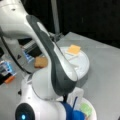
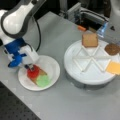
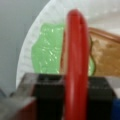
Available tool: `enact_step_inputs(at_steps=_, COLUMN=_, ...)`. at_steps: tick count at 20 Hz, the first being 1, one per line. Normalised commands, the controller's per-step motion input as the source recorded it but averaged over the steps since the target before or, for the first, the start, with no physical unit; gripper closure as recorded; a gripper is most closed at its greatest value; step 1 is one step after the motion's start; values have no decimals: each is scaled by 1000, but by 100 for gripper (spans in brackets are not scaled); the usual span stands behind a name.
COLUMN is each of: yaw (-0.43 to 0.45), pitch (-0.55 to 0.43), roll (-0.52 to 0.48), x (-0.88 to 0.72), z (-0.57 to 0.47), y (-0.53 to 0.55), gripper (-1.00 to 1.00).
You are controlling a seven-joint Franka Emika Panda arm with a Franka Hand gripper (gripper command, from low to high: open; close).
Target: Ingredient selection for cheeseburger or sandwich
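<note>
In a front view my gripper (image 2: 29, 67) hangs over the left part of the white paper plate (image 2: 51, 63). It is shut on the red disc (image 2: 33, 72). In the wrist view the red disc (image 3: 75, 57) stands on edge between the dark fingers (image 3: 48, 93). Beneath it a green disc (image 3: 47, 53) lies on a tan-brown toast square (image 3: 106, 57); together they form the open sandwich (image 2: 40, 77) on the plate. The green disc (image 1: 86, 109) also shows in a front view; the arm hides the gripper there.
A round white divided tray (image 2: 87, 75) stands at a front view's right, holding a toast square (image 2: 90, 40), a dark brown patty (image 2: 112, 49) and a cheese square (image 2: 114, 67). Equipment with blue lights (image 2: 102, 30) sits behind the tray. The arm's white body (image 1: 50, 75) fills much of a front view.
</note>
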Motion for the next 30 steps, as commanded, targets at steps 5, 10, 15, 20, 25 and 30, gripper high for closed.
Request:
enact_step_inputs(at_steps=5, yaw=-17, pitch=-61, roll=-144, x=-145, z=-10, y=149, gripper=-100)
enact_step_inputs(at_steps=10, yaw=-11, pitch=-59, roll=-164, x=-196, z=9, y=124, gripper=-100)
enact_step_inputs(at_steps=15, yaw=-22, pitch=-27, roll=-182, x=-296, z=83, y=126, gripper=-100)
enact_step_inputs(at_steps=20, yaw=-133, pitch=66, roll=-283, x=-505, z=322, y=238, gripper=-100)
enact_step_inputs(at_steps=25, yaw=-328, pitch=76, roll=-503, x=-590, z=459, y=525, gripper=-100)
enact_step_inputs(at_steps=30, yaw=-325, pitch=37, roll=-559, x=-534, z=253, y=696, gripper=-100)
